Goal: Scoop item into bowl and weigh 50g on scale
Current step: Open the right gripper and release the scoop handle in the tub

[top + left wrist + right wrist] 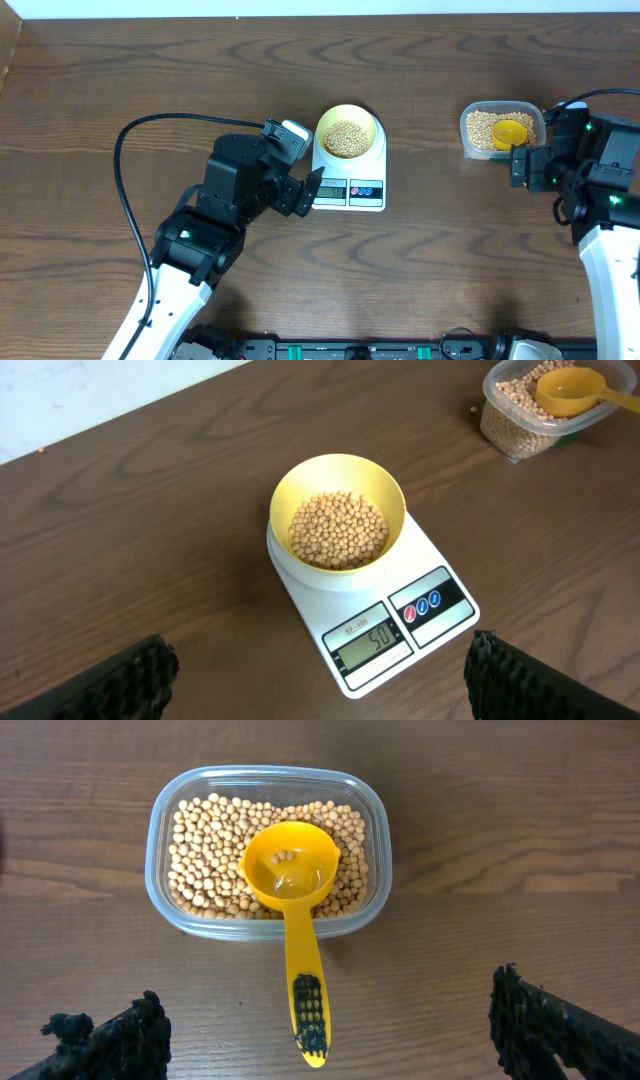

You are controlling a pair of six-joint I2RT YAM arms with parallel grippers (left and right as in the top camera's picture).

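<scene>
Fifty reads on the small screen of the scale [400, 625], which sits mid-frame in the left wrist view. The bowl [385, 485] stands on its platform with the beans [338, 530] heaped inside. I judge the target weight met, so nothing more needs adding. The left gripper [320, 695] hangs at the bottom edge, spread wide and empty. It is just to the left of the scale without touching it, probably to keep load off the platform. In the right wrist view the right gripper [335, 1038], also wide and empty, hovers at the handle end of the yellow scoop [290, 870]. The scoop rests in the clear tub [160, 820] on more beans. Only bare counter [150, 60] lies between tub and scale.
</scene>
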